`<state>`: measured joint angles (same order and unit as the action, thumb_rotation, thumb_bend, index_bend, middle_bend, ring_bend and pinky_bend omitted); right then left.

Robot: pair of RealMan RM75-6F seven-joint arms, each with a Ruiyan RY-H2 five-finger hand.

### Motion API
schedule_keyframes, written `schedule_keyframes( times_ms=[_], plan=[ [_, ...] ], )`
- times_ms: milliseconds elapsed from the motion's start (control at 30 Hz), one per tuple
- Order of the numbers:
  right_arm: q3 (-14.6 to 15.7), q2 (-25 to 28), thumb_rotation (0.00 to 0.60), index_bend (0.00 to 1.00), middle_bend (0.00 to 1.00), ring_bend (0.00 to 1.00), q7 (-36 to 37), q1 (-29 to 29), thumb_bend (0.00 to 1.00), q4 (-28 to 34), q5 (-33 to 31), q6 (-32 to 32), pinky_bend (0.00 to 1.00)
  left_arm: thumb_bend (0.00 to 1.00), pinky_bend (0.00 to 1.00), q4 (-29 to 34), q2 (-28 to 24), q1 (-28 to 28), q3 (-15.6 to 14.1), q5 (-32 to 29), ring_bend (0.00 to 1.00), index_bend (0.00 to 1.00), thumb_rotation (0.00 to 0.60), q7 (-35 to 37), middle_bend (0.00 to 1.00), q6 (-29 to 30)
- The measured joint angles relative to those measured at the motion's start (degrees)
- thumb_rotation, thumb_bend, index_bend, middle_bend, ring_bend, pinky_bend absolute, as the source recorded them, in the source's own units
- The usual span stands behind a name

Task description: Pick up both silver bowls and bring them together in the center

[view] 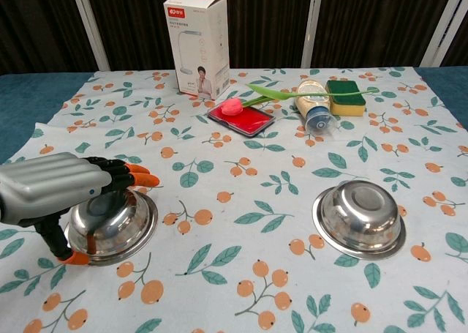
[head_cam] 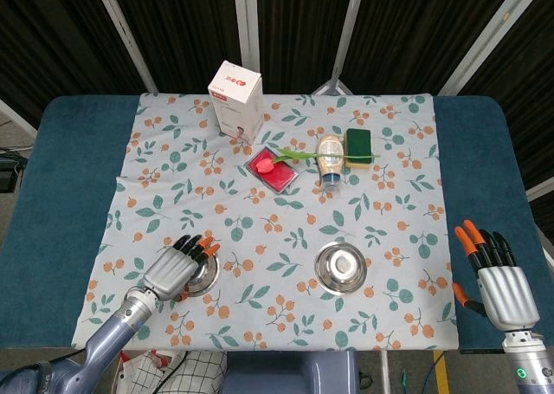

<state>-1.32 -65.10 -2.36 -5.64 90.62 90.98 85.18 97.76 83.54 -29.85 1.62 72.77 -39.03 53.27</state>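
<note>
Left hand (view: 55, 190) over the left silver bowl (view: 117, 227), fingers spread across the top, thumb down at the near rim; not clamped, bowl not lifted off the tablecloth (view: 241, 194). Right hand (head_cam: 498, 281) well apart from the right silver bowl (head_cam: 342, 267), fingers apart, holding nothing. Both bowls upside down on the cloth and well apart, so nothing of the task done. Polished, shallow, round steel with flared rims, likely slippery. Cloth thin and printed with leaves and orange berries, lying over a blue table (head_cam: 52, 195).
</note>
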Motion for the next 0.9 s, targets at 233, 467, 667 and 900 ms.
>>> schedule_keyframes(
  times_ms=[233, 467, 667, 900],
  plan=[
    [-0.06, -0.03, 0.600, 0.00, 0.00, 0.00, -0.17, 0.01, 0.35, 0.05, -0.10, -0.05, 0.00, 0.15, 0.28, -0.24, 0.79, -0.72, -0.52, -2.97, 0.08, 0.10, 0.600, -2.69, 0.15, 1.00],
    [-0.04, -0.04, 0.600, 0.00, 0.00, 0.00, -0.47, -0.05, 0.35, 0.17, -0.29, -0.45, 0.00, 0.22, 0.47, -0.85, 1.70, -1.64, -0.83, -5.92, 0.32, 0.25, 0.600, -4.81, 0.39, 1.71],
    [-0.03, -0.10, 0.600, 0.00, 0.00, 0.00, -0.82, -0.18, 0.35, 0.32, -0.47, -0.84, 0.00, 0.34, 0.71, -0.84, 1.66, -2.41, -1.09, -6.49, 0.49, 0.42, 0.600, -4.41, 0.59, 1.67],
    [0.07, -0.09, 0.600, 0.00, 0.00, 0.00, -1.02, -0.24, 0.35, 0.44, -0.26, -0.97, 0.00, 0.41, 0.76, -0.23, 0.34, -2.38, -1.23, -0.82, 0.54, 0.48, 0.600, 2.52, 0.65, 3.03]
  ],
)
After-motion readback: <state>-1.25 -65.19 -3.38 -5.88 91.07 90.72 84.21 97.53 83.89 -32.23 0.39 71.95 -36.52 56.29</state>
